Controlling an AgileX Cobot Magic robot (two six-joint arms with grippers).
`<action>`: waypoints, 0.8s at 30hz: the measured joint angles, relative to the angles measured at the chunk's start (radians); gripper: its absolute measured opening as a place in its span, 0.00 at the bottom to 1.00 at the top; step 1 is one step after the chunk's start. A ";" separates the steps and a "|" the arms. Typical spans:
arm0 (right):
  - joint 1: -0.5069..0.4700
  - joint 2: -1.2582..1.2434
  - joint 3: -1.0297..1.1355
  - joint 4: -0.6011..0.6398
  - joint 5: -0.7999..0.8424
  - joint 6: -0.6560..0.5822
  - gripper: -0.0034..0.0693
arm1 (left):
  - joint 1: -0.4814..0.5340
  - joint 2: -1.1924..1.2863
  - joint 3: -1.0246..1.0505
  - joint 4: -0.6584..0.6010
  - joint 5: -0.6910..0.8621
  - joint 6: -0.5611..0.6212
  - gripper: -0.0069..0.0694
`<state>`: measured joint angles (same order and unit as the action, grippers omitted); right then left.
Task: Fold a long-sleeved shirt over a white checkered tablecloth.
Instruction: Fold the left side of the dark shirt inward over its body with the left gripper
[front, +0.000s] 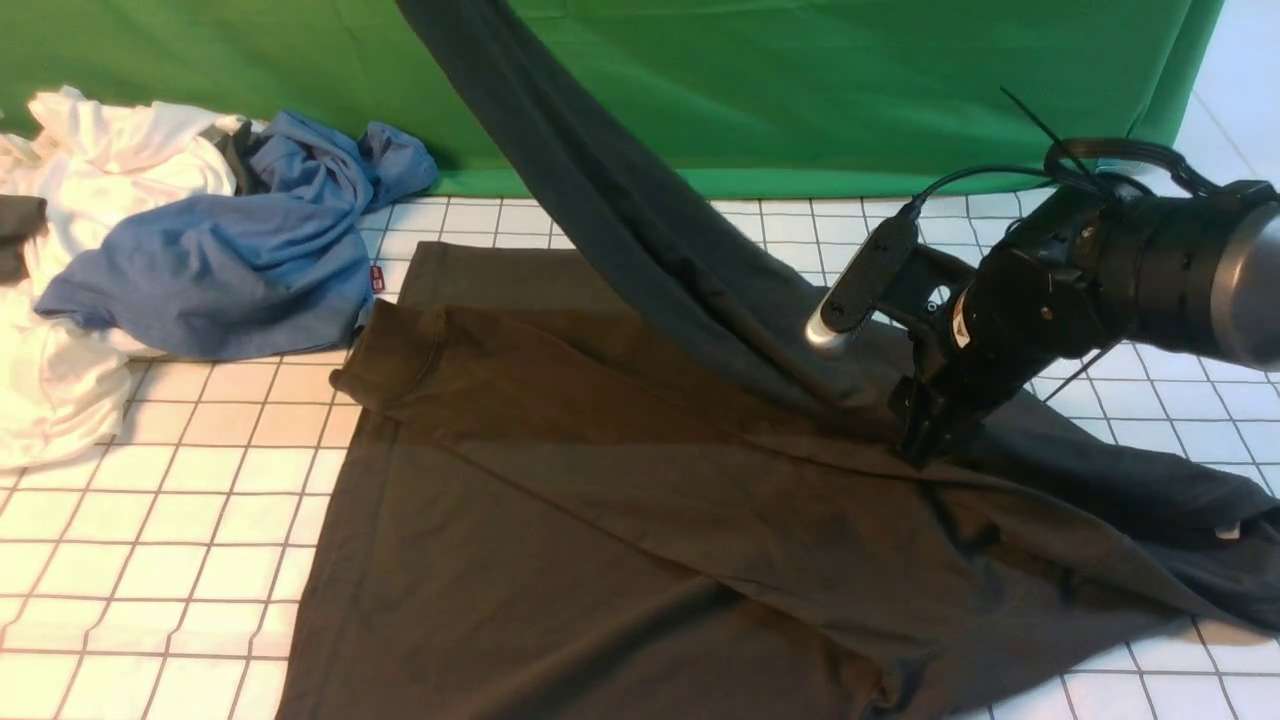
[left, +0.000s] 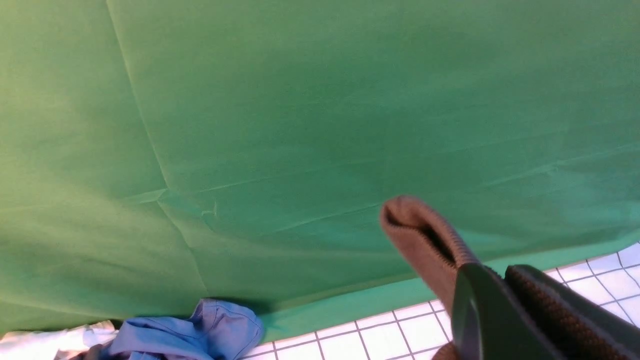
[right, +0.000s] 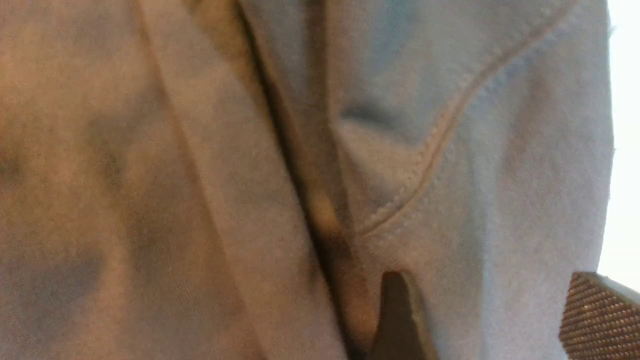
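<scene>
The long-sleeved shirt (front: 560, 480) lies spread, dark, across the white checkered tablecloth (front: 150, 560). One sleeve (front: 600, 200) is pulled taut and rises off the top of the front view. In the left wrist view my left gripper (left: 492, 275) is shut on the ribbed cuff (left: 420, 240) of that sleeve, high above the tablecloth (left: 380, 335). My right gripper (front: 925, 440) points down onto the shirt where the lifted sleeve meets the body. In the right wrist view the right gripper (right: 495, 305) is open, its fingers wide apart against the shirt fabric (right: 200, 175) beside a stitched seam (right: 440, 135).
A crumpled blue garment (front: 230, 260) lies on a white garment (front: 70, 300) at the back left, also seen as the blue garment (left: 200, 330) from the left wrist. The green backdrop (front: 800, 90) hangs along the far edge. The right arm reaches in from the right.
</scene>
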<state>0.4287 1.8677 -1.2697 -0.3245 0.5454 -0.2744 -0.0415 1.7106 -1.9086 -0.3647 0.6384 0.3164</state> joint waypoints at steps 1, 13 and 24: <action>0.002 0.000 0.000 -0.001 0.005 0.002 0.67 | 0.000 0.000 0.000 0.000 0.000 0.000 0.06; 0.018 0.012 0.000 -0.007 -0.003 0.015 0.44 | 0.000 0.001 0.000 -0.003 0.011 0.005 0.06; -0.058 0.013 -0.019 -0.011 -0.009 0.033 0.06 | 0.000 0.001 0.000 -0.007 0.024 0.006 0.06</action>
<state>0.3711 1.8806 -1.2890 -0.3357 0.5367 -0.2409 -0.0415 1.7115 -1.9086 -0.3720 0.6622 0.3226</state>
